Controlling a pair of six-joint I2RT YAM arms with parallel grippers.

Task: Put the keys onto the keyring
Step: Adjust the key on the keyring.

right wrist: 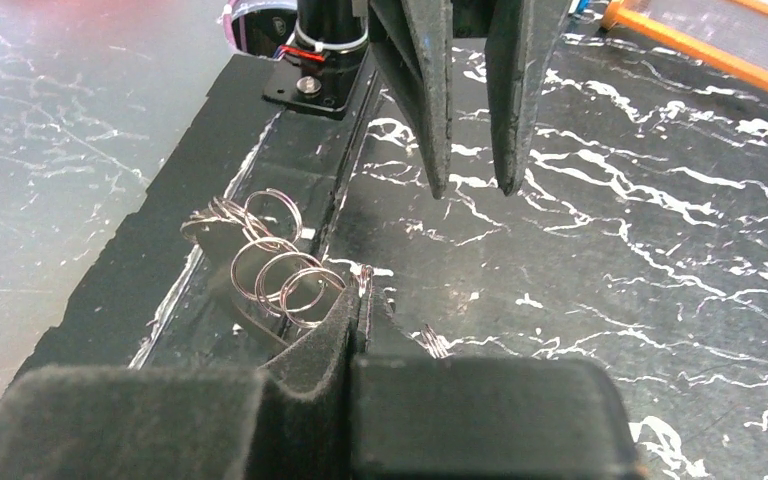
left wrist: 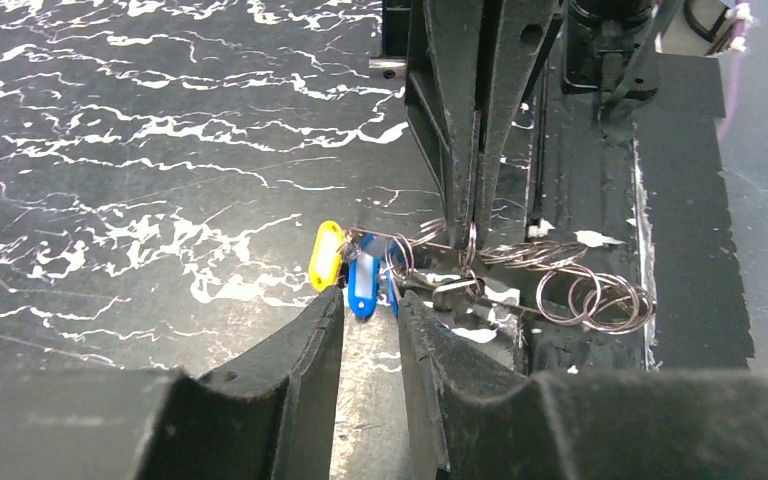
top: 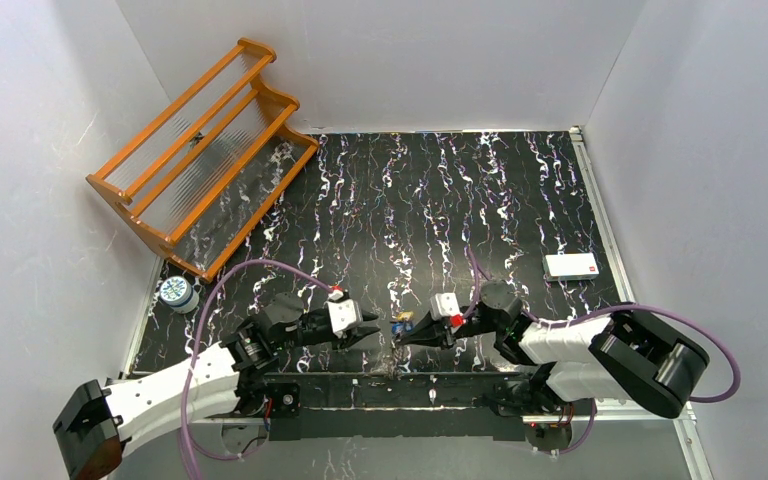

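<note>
A cluster of tiny keys with blue (left wrist: 363, 285) and yellow (left wrist: 326, 256) heads hangs on a chain of thin metal split rings (left wrist: 590, 295) near the table's front edge. In the top view the cluster (top: 400, 322) sits between both grippers. My left gripper (left wrist: 370, 305) is open, with the blue head just ahead of its fingertips. My right gripper (right wrist: 363, 290) is shut on one metal ring, with more rings (right wrist: 270, 270) beside it. It enters the left wrist view from above (left wrist: 472, 225). The white oval keyring is out of view.
An orange wooden rack (top: 200, 150) stands at the back left. A small round tin (top: 177, 293) sits by the left wall. A white card with a red mark (top: 571, 265) lies at the right. The black table edge strip (left wrist: 680, 250) runs close by the rings.
</note>
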